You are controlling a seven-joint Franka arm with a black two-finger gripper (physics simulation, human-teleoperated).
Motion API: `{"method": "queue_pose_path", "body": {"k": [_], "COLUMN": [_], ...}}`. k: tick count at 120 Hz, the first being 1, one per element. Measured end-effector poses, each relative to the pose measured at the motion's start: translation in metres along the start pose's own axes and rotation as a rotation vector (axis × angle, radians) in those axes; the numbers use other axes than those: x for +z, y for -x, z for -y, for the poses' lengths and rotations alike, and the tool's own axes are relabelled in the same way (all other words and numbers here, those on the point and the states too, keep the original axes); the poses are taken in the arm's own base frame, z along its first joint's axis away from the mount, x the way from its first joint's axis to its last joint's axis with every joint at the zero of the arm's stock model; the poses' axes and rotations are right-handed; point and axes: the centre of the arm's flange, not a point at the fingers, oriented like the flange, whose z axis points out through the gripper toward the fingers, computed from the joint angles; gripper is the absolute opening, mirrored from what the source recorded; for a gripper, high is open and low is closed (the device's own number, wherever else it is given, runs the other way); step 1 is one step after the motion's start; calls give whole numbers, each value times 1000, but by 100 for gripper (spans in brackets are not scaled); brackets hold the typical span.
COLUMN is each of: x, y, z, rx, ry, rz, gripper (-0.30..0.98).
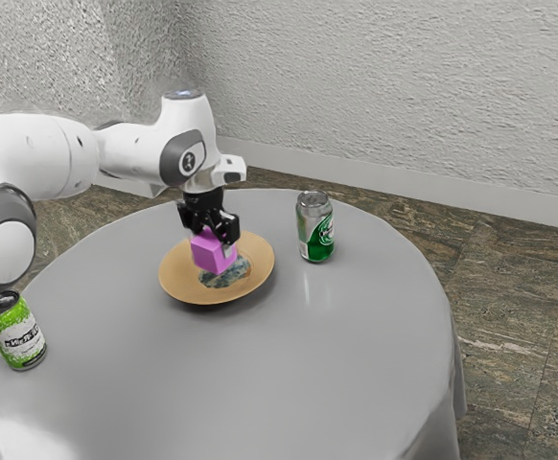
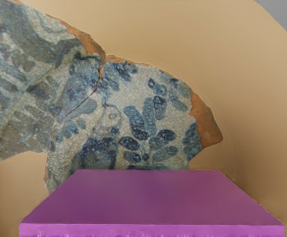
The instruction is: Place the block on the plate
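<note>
Exterior view, left to right: lime-green drink can upright near the table edge; tan plate with blue-patterned centre; black two-finger gripper clamped on the magenta block, positioned over the plate; block-to-plate contact cannot be determined; silver-and-green drink can upright beside the plate.

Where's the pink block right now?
In the exterior view, the block is in the gripper, over the plate, toward that view's left from the silver-and-green can.
</note>
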Motion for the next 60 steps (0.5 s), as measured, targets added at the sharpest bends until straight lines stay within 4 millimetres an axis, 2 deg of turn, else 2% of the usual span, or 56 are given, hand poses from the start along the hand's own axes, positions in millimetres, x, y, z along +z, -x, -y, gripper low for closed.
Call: {"method": "queue_pose_path", "body": {"k": [16,39,49,60], "x": [16,17,11,-14], "y": [-3,-2,-2,1], "z": [6,7,6,7], "rx": [-7,-5,-3,-2], "ry": [2,9,11,9], "rz": [29,38,32,5], "gripper": [37,53,58,62]}}
